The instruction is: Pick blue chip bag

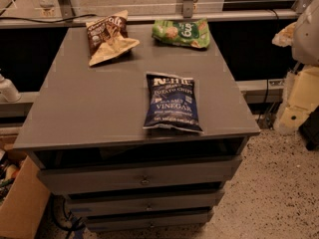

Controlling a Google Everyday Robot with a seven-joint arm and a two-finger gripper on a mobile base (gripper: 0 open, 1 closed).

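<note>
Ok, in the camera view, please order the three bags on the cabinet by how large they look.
1. blue chip bag: largest, though it also lies nearest the camera.
2. brown-and-tan chip bag.
3. green snack bag: close to the brown one in size, so this order is unsure.
The gripper is partly in view at the right edge.

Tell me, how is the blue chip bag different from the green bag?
The blue chip bag is dark navy with white letters; the green bag is bright green. The blue chip bag is bigger than the green bag. The blue chip bag lies near the front edge, pointing front to back; the green bag lies sideways at the back right. Both lie flat on the gray cabinet top. The end effector is partly in view at the right edge.
</note>
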